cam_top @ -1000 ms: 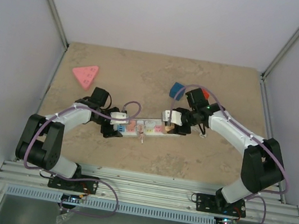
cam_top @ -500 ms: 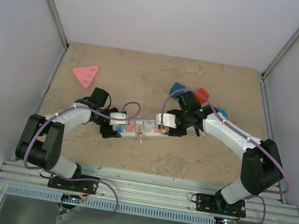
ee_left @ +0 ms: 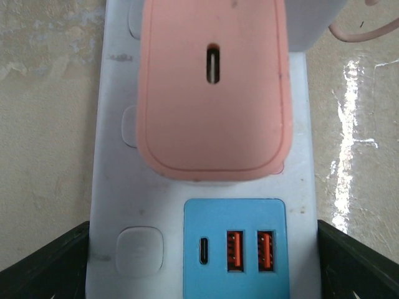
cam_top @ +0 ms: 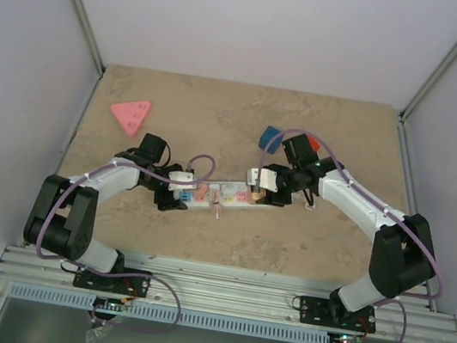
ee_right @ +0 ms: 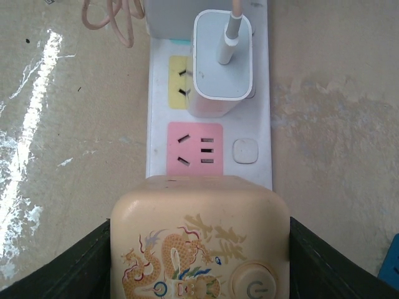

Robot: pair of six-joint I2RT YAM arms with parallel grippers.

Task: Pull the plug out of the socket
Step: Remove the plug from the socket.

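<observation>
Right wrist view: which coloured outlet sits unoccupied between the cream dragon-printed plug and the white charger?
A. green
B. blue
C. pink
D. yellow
C: the pink outlet on the power strip lies bare, with the cream plug on its near side and the white charger on its far side.
</observation>
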